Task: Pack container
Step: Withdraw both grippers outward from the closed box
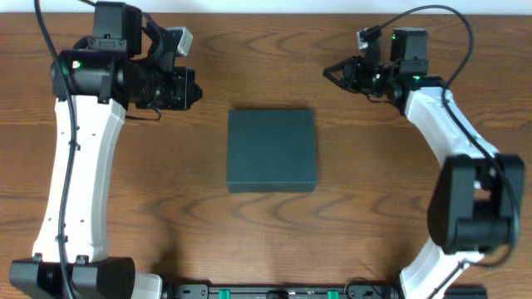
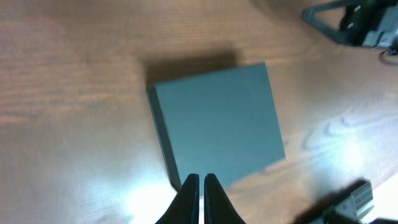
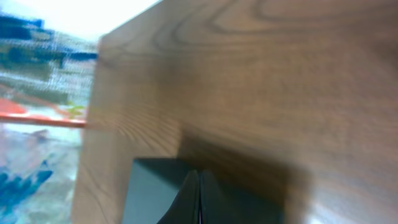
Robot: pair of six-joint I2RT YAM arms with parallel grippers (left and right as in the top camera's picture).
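Note:
The dark teal-green square container [image 1: 272, 150] lies flat in the middle of the wooden table with its lid shut. It also shows in the left wrist view [image 2: 217, 127] and, in part, in the right wrist view [image 3: 155, 193]. My left gripper [image 1: 194, 90] hangs above the table, up and left of the container, with its fingers [image 2: 200, 182] shut and empty. My right gripper [image 1: 330, 73] hangs up and right of the container, with its fingers [image 3: 199, 177] shut and empty. No snack packets are in view.
The wooden table [image 1: 166, 216] runs to its far edge [image 1: 266, 15] at the top of the overhead view. The right wrist view shows the table's edge [image 3: 99, 93] with blurred clutter beyond it. The arm bases [image 1: 274, 291] line the front edge.

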